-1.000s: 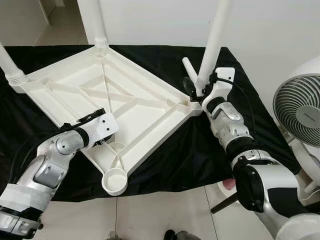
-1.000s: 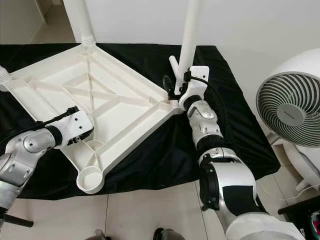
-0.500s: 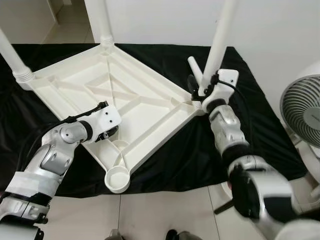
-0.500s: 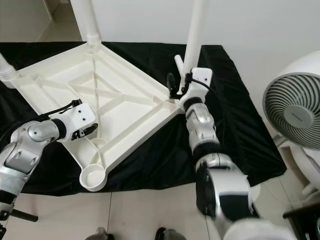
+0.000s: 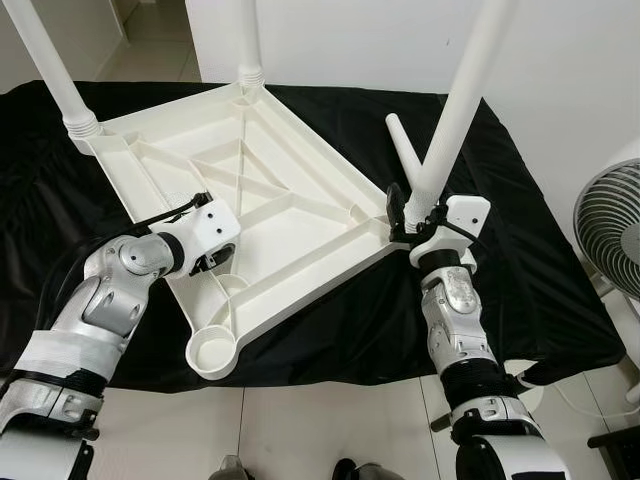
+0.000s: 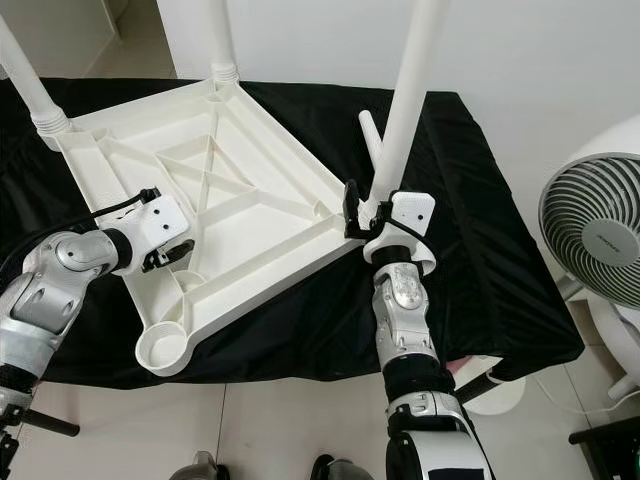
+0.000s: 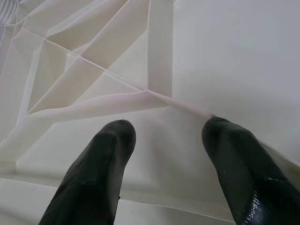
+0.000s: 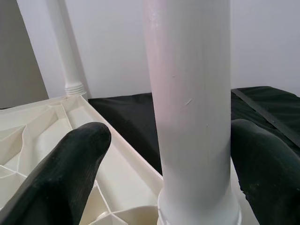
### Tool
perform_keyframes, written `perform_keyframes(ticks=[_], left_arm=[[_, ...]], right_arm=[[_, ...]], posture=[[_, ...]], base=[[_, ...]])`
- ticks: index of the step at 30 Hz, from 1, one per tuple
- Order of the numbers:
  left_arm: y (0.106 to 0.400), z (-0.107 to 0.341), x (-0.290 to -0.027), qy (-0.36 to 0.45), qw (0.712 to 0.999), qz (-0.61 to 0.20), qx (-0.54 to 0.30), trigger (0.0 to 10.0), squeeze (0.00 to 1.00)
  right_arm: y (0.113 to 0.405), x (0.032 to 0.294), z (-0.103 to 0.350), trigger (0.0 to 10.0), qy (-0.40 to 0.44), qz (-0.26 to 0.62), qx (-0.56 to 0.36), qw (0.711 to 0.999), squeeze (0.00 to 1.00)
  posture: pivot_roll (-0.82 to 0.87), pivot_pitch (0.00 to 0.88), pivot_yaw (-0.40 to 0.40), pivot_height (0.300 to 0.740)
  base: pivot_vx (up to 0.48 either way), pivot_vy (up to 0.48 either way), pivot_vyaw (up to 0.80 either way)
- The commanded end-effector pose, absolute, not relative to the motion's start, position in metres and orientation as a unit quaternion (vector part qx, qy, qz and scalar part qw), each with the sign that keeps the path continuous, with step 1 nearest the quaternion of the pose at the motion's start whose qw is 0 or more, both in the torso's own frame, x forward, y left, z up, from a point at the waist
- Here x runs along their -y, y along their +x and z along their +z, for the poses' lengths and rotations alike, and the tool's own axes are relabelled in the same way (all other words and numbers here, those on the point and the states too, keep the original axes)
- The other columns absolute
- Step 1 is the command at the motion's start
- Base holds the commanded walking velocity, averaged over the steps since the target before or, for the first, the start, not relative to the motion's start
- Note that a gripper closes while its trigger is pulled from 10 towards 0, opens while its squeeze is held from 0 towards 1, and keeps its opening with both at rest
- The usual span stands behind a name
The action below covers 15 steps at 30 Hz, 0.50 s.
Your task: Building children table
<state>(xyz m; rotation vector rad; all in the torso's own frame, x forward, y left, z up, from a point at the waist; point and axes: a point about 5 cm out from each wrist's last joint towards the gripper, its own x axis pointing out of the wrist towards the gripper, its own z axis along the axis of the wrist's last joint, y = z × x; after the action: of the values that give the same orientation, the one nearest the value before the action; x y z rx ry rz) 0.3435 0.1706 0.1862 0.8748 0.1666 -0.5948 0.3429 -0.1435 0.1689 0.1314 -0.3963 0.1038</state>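
Right claw [image 8: 159, 154] released around leg [image 6: 405, 100]; left claw [image 7: 164, 140] released over tabletop [image 5: 270, 210] rib.

Both silver metal arms have rounded grey joint housings and black bands. Each white boxy wrist block carries a thin black cable. The left end effector [image 7: 164, 178] and right end effector [image 8: 183, 173] each have two rounded glossy black fingers [image 7: 93, 178].

Bright, even light (sharp, little glare).

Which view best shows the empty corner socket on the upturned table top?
The left eye view: the empty socket lies in full at the table top's near corner, round and open. The right eye view shows it equally whole. The left wrist view gives ribs between the left gripper fingers; the right wrist view gives the leg.
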Motion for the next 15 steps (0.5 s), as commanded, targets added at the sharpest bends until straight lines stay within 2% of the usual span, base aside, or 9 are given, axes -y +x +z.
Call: perform_keyframes(ticks=[1,6,8,15], left_arm=[[0.347,0.198,-0.156,0.412,0.863,-0.29,-0.035,10.0,0.0],[0.347,0.198,-0.156,0.409,0.864,-0.292,-0.036,10.0,0.0],[0.347,0.197,-0.157,0.408,0.864,-0.292,-0.037,10.0,0.0],[0.346,0.196,-0.159,0.406,0.866,-0.29,-0.039,10.0,0.0]], right_arm=[[0.337,0.133,0.158,10.0,0.076,0.087,0.172,0.978,0.0],[0.334,0.139,0.159,10.0,0.078,0.081,0.171,0.979,0.0],[0.326,0.152,0.161,10.0,0.078,0.045,0.179,0.98,0.0],[0.302,0.145,0.153,10.0,0.093,0.042,0.153,0.983,0.0]], posture=[[0.12,0.113,-0.02,0.74],[0.12,0.11,-0.021,0.74],[0.12,0.103,-0.028,0.74],[0.12,0.108,-0.035,0.74]], base=[[0.0,0.0,0.0],[0.0,0.0,0.0],[0.0,0.0,0.0],[0.0,0.0,0.0]])
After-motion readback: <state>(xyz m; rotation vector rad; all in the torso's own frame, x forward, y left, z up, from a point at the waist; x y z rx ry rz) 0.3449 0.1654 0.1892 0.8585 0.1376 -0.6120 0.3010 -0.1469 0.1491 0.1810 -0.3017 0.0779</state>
